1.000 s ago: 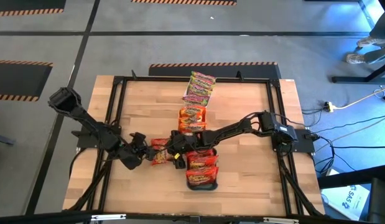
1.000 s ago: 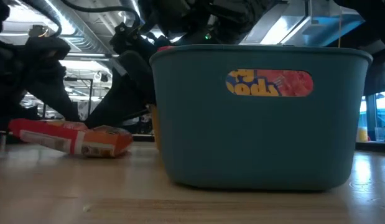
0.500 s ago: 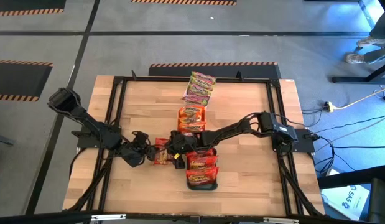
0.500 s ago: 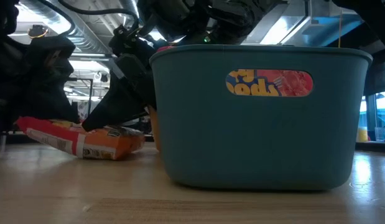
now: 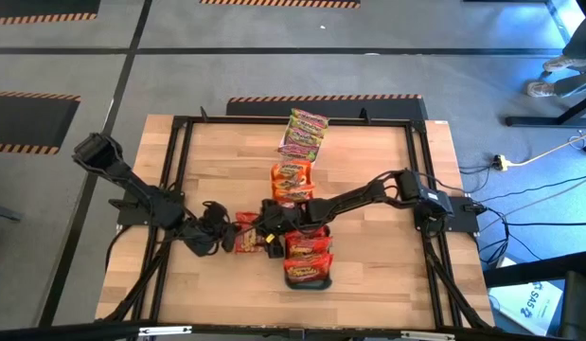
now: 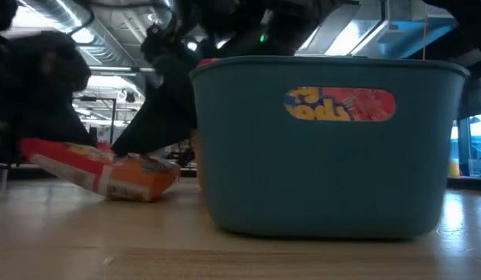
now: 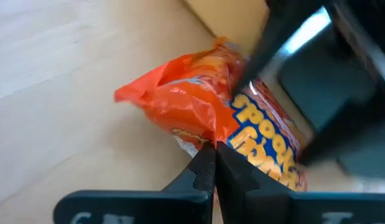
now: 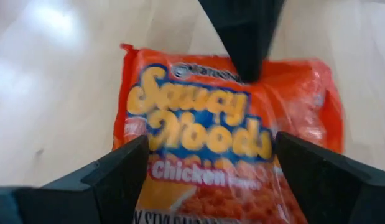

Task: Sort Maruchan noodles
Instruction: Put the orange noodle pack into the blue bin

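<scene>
An orange Maruchan noodles packet [image 5: 245, 233] lies on the wooden table left of the teal tray [image 6: 325, 148]. My left gripper [image 7: 214, 163] has come in from the table's left and is shut on the packet's left end. My right gripper [image 8: 211, 177] stands open over the packet's [image 8: 223, 140] right part, one finger on each side of it. Red packets [image 5: 308, 258] fill the teal tray. Orange packets [image 5: 293, 180] sit in the orange tray, and green-pink ones [image 5: 305, 133] lie at the far side. My left gripper pinches the packet's crinkled end edge [image 7: 206, 138] between its two fingertips, coming from the table's left and slanting down. The held end [image 6: 34, 149] is a little raised, while the other end [image 6: 156, 180] rests on the table. Whether my right gripper touches the packet, I cannot tell.
The teal tray [image 5: 323, 275] stands right beside both grippers, near the table's front edge. A black frame [image 5: 179, 128] runs around the tabletop. There is bare wood at the table's left and right [image 5: 387, 256].
My left gripper has shut on the orange packet's left end. The packet has shifted slightly toward the teal tray, and its held end has risen a little.
</scene>
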Action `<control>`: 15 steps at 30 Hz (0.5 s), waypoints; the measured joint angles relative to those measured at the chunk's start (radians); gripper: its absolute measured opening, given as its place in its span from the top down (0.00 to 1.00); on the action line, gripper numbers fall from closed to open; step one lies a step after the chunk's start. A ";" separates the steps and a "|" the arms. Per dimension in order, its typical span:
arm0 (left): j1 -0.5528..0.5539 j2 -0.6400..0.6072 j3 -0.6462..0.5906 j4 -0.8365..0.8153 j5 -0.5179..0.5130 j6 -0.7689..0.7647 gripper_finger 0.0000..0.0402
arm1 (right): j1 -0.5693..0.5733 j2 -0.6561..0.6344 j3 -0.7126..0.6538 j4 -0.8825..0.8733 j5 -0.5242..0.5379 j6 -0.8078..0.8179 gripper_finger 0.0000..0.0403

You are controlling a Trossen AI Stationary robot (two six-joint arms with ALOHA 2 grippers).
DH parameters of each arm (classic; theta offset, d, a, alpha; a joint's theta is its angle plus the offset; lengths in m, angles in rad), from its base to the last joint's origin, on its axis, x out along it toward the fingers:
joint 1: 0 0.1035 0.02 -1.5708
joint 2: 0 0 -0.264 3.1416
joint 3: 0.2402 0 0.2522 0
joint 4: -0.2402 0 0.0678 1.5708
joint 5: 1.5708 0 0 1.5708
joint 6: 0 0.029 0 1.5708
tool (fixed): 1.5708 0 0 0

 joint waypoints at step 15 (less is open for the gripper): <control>-0.041 -0.001 0.298 -0.363 0.041 0.515 1.00 | 0.029 -0.222 -0.001 -0.203 0.010 0.042 0.15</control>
